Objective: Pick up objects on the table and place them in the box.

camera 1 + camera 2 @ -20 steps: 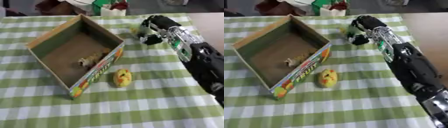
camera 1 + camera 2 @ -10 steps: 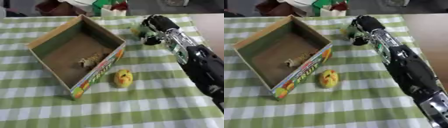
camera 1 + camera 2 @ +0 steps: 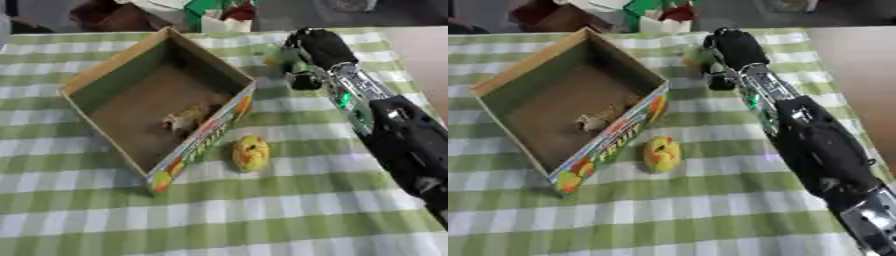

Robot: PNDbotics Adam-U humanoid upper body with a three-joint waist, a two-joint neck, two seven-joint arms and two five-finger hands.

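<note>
My right hand far right of box, fingers curled down over a yellow-green thing, hold unclear | yellow fruit-like piece on table just right of box | small tan object inside box

You have a table covered by a green and white checked cloth. On it lies the open cardboard box, and a yellow round object just beside its printed side.
</note>
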